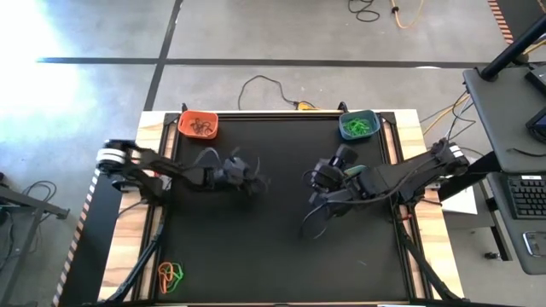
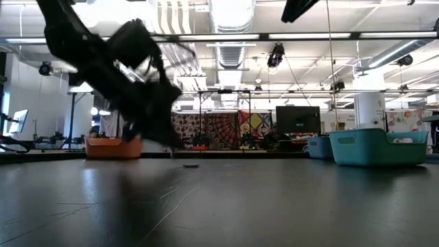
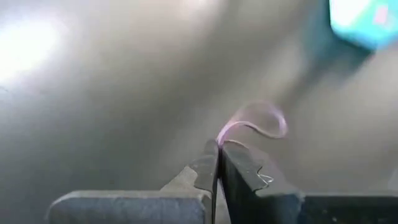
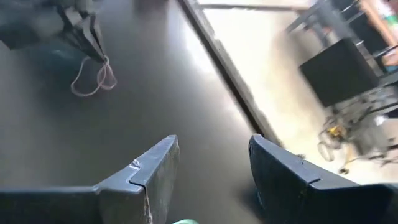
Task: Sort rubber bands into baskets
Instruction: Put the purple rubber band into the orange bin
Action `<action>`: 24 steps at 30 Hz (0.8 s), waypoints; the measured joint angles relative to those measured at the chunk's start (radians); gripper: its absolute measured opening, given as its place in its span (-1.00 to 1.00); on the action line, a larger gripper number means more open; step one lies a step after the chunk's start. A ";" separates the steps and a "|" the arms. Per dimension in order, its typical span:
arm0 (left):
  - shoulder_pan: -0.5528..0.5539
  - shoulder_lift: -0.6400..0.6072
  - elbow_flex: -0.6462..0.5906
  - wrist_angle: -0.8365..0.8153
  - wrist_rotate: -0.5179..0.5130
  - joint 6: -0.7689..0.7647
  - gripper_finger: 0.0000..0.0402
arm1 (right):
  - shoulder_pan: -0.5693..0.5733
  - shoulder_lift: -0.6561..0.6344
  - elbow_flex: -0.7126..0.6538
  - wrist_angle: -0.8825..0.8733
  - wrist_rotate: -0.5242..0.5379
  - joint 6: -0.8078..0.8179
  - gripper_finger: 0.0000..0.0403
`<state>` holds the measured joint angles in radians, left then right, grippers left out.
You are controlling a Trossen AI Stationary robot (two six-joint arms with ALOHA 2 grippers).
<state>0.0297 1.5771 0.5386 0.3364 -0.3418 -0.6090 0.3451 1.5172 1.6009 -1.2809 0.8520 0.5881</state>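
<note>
Your left gripper (image 3: 219, 155) has its jaws pinched on a pale rubber band (image 3: 258, 121), loop trailing ahead. The orange basket (image 1: 198, 124) is nearest that arm; right gripper (image 4: 211, 165) jaws are spread, empty

Black table mat (image 1: 281, 247), wooden table edge (image 1: 128, 256), keyboard (image 1: 527, 198), yellow floor cable (image 1: 408, 12), dark monitor (image 2: 298, 119)
</note>
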 joint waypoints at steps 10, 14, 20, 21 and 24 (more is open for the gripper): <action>0.266 -0.358 0.145 -0.639 -0.032 0.103 -1.00 | -0.070 -0.038 0.000 -0.001 0.068 -0.133 -0.06; 0.466 -0.366 0.268 -0.881 -0.034 0.173 -1.00 | -0.122 -0.027 -0.003 -0.001 0.068 -0.158 -0.06; 0.797 -0.255 0.418 -1.019 -0.033 0.294 -1.00 | -0.192 -0.025 -0.019 -0.001 0.064 -0.187 -0.06; 0.847 -0.228 0.437 -1.027 -0.031 0.306 -1.00 | -0.201 -0.026 -0.019 -0.002 0.062 -0.189 -0.06; 0.957 -0.143 0.468 -1.032 0.026 0.338 -1.00 | -0.225 -0.028 -0.019 -0.002 0.058 -0.198 -0.06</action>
<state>0.9870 1.4345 1.0071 -0.6960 -0.3160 -0.2707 0.1199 1.4887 1.5814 -1.2827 0.9095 0.3905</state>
